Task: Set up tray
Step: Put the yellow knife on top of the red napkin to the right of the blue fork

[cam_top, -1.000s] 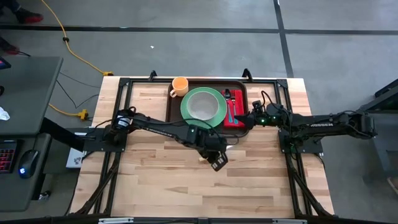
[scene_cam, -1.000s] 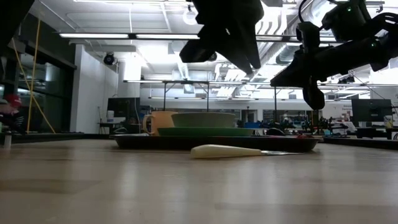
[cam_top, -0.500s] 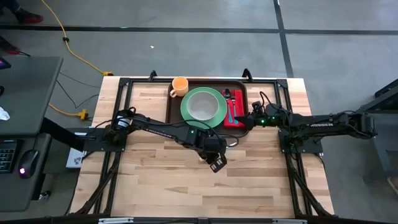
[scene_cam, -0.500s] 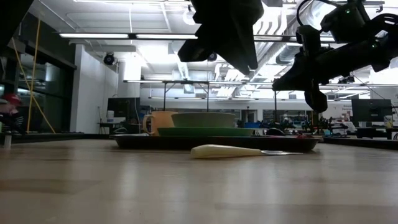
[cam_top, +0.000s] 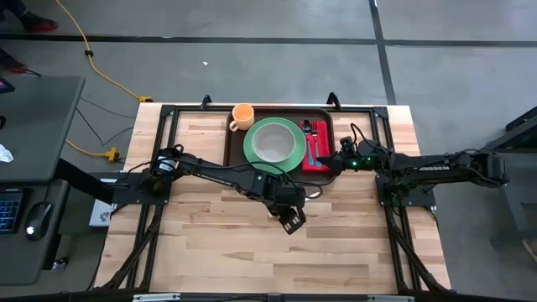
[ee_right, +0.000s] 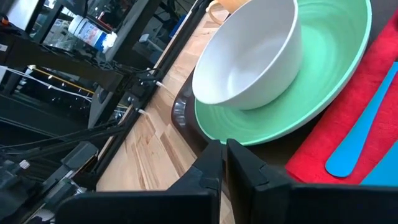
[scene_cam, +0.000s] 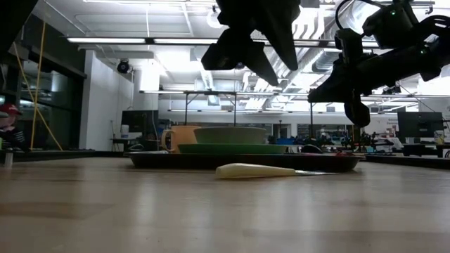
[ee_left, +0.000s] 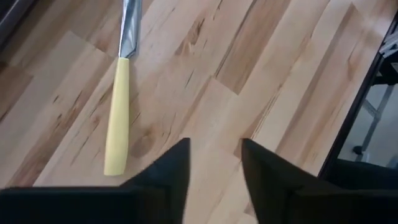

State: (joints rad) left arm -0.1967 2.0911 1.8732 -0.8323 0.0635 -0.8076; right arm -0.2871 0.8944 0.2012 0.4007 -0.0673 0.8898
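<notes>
Left claw [cam_top: 291, 223] apart above knife [ee_left: 117, 106]; right claw [cam_top: 333, 162] pinched over tray [cam_top: 237, 149].

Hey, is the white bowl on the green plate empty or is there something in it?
Empty. The right wrist view looks into the white bowl, sitting upright on the green plate, and shows only its bare white inside.

The dark brown rectangular tray [cam_top: 236, 156] lies flat at the table's far edge, its raised rim showing.
</notes>
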